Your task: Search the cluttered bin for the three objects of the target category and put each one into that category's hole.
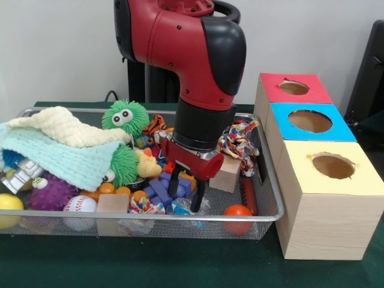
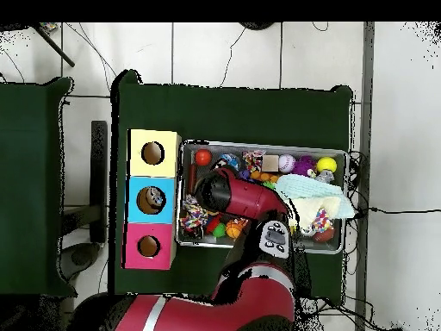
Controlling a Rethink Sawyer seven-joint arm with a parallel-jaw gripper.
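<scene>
Item: my gripper (image 1: 188, 193), lowered into the wire bin (image 1: 264, 180) near its front rim, fingers (image 1: 198, 195) spread apart and holding nothing, tips down among the blue blocks (image 1: 159, 189) and a crinkled wrapper (image 1: 180, 207). Contents on the yellow-box side: an orange ball (image 1: 237, 211), a dark red stick (image 1: 249, 195), a wooden cube (image 1: 227, 174) and a knotted rope toy (image 1: 239, 143). Contents on the other side: a wooden block (image 1: 112, 204), a baseball (image 1: 79, 204), a purple spiky ball (image 1: 51, 192), a yellow ball (image 1: 9, 202), two green fuzzy creatures (image 1: 124, 117) and a pale blanket (image 1: 54, 144) covering that end. Receptacles: three boxes beside the bin, red (image 1: 294, 88), blue (image 1: 310, 122) and yellow (image 1: 333, 166), each with a round hole on top. Target category: not shown, so I cannot tell which pieces are wanted; if blocks, they lie directly beneath my tips. Handling advice: I judge the pile loose and crowded, so I should centre on one block, straddle its short sides, close only when nothing else sits between the pads, and lift straight up to clear the rim. The blanket may hide further candidates.
</scene>
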